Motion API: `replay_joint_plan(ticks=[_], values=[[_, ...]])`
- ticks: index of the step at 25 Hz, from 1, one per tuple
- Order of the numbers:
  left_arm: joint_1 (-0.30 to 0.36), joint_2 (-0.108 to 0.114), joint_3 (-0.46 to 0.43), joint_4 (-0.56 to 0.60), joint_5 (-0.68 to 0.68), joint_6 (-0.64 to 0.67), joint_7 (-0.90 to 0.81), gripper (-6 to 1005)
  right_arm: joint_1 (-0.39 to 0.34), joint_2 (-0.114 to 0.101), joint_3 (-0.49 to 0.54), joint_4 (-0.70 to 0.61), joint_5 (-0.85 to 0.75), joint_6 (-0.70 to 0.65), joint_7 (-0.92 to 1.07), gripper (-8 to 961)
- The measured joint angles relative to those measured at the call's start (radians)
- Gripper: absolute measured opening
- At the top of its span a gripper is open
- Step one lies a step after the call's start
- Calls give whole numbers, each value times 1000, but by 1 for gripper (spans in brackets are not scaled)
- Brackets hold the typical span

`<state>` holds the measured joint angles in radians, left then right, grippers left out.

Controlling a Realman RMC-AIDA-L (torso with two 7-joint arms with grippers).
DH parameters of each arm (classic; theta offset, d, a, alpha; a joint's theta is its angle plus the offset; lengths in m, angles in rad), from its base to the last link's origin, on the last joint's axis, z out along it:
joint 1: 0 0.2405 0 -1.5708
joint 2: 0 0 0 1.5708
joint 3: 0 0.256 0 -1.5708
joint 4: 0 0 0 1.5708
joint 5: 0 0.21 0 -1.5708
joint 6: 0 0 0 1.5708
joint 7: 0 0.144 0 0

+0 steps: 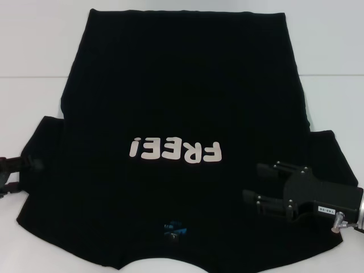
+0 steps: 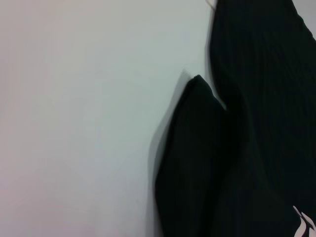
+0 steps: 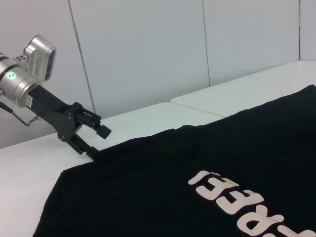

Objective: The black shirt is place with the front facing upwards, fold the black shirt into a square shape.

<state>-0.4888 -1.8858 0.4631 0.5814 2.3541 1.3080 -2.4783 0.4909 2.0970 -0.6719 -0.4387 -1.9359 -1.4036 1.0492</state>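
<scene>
The black shirt (image 1: 182, 102) lies spread flat and face up on the white table (image 1: 34, 96), its collar and small blue neck tag (image 1: 173, 229) at the edge nearest the robot and its hem at the far side. The off-white "FREE!" lettering (image 1: 174, 151) runs across the chest, upside down in the head view.

The right gripper (image 1: 250, 182) hangs over the shirt's right shoulder area, just inside the right sleeve (image 1: 327, 151) — its two black fingers (image 1: 281, 170) stand apart, pointing inward across the cloth, with nothing between them.

The left gripper (image 3: 98, 143) sits at the outer edge of the left sleeve (image 1: 48, 148). In the right wrist view its fingers are apart, the lower one at the sleeve's edge and the upper one raised above it; whether any cloth lies between them cannot be told.

The left wrist view shows the pointed corner of that sleeve (image 2: 197, 84) lying on the bare tabletop.
</scene>
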Motion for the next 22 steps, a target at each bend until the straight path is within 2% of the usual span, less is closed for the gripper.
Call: replay_joint_plan(ticks=[15, 22], values=[[-8, -2, 0, -16, -3, -11, 4, 821, -2, 0, 0, 0, 0, 0, 0, 790], [-16, -11, 8, -15, 1, -37, 7, 807, 0, 0, 0, 0, 0, 0, 0, 790]])
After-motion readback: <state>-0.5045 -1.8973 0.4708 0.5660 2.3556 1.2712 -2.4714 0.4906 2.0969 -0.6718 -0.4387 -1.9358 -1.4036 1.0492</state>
